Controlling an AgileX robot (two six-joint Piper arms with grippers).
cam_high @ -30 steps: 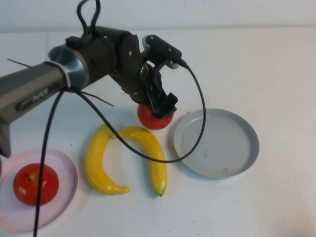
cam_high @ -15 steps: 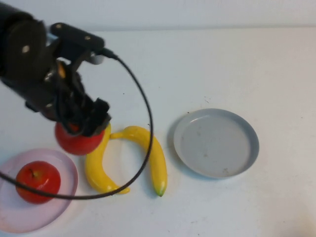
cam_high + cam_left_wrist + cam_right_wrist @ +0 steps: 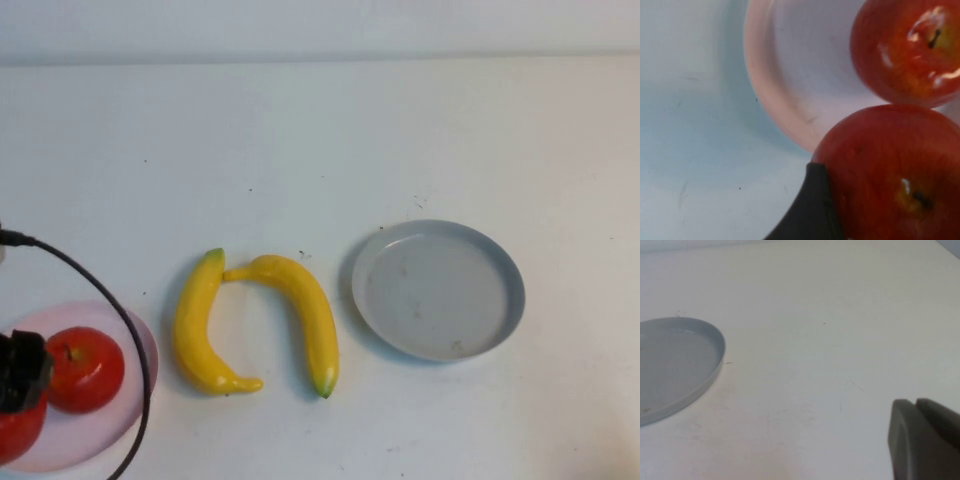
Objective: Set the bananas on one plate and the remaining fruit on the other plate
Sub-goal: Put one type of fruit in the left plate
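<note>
My left gripper (image 3: 18,382) is at the table's near left edge, shut on a red apple (image 3: 14,432) and holding it over the pale pink plate (image 3: 140,340). In the left wrist view that apple (image 3: 890,170) fills the space beside one dark finger (image 3: 810,212). A second red apple (image 3: 86,368) lies on the pink plate (image 3: 785,100), close beside the held one; it also shows in the left wrist view (image 3: 907,50). Two yellow bananas (image 3: 200,325) (image 3: 306,315) lie on the table. The grey-blue plate (image 3: 437,290) is empty. My right gripper (image 3: 922,440) is shut, off to the plate's right.
The grey-blue plate (image 3: 675,365) shows at the edge of the right wrist view, with bare white table around it. A black cable (image 3: 120,320) loops from my left arm over the pink plate's right rim.
My left arm has carried the apple from beside the grey-blue plate leftward past the bananas to over the pink plate. The bananas and plates have not moved.
</note>
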